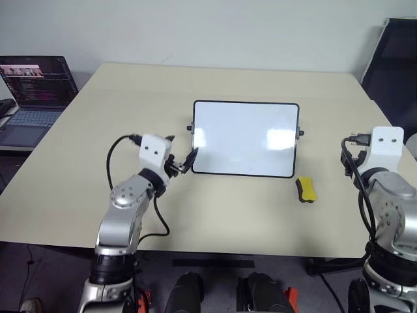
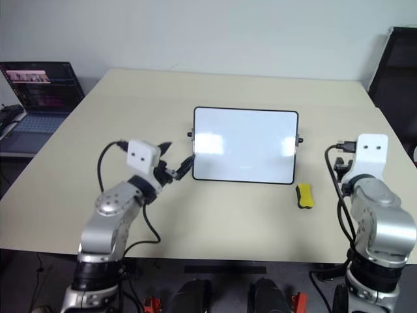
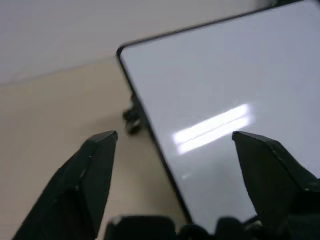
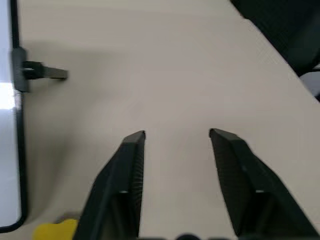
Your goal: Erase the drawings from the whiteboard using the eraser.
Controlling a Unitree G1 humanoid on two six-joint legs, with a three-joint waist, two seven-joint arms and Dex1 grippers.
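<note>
Whiteboard [image 1: 245,138] glossy white, blank, black-framed

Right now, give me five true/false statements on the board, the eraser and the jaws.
1. The whiteboard is wiped clean, no red letters showing. True.
2. The eraser lies on the whiteboard. False: it lies on the table, just off the board's near right corner.
3. The right gripper holds the eraser. False: its jaws stand apart over bare table, nothing between them.
4. The left gripper has its jaws apart at the board's left edge. True.
5. A laptop sits on the table beside the board. False: it stands off the table, on the robot's far left.
</note>
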